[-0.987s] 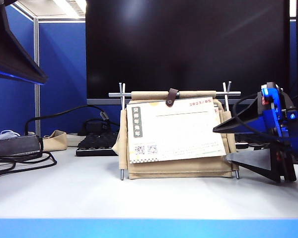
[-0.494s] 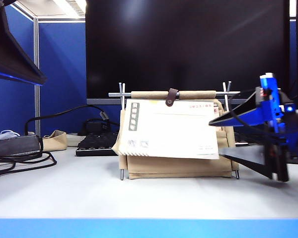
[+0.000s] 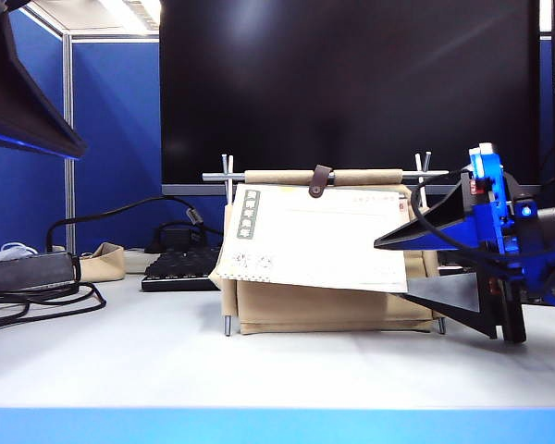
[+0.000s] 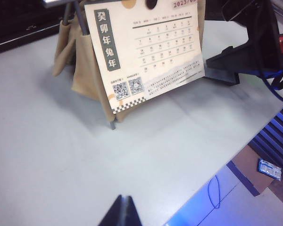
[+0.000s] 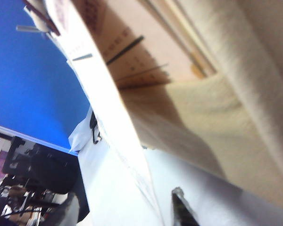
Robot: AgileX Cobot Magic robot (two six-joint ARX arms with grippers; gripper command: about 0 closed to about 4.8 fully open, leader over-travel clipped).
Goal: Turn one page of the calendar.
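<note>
The calendar point(image 3: 333, 313) is a beige canvas stand on thin metal rods, at the table's middle. Its front page point(image 3: 314, 236), white with a grey character strip and QR codes, hangs tilted forward off the stand. My right gripper point(image 3: 395, 268) reaches in from the right, open. One black finger is above the page's lower right corner and one below it. In the right wrist view the page's edge point(image 5: 132, 155) runs between the parted fingers point(image 5: 181, 209) of my right gripper point(image 5: 125, 200). My left gripper point(image 4: 125, 202) is shut and holds nothing, hovering over bare table in front of the page point(image 4: 148, 52).
A large dark monitor point(image 3: 351, 83) stands behind the calendar. A keyboard point(image 3: 176, 270) and black cables point(image 3: 37, 298) lie at the back left. The table's blue front edge point(image 3: 277, 425) runs along the near side.
The page's lower edge has swung forward off the stand. My right gripper has moved left toward the page's right corner, and its fingers have come closer together. The left gripper has stayed still.
</note>
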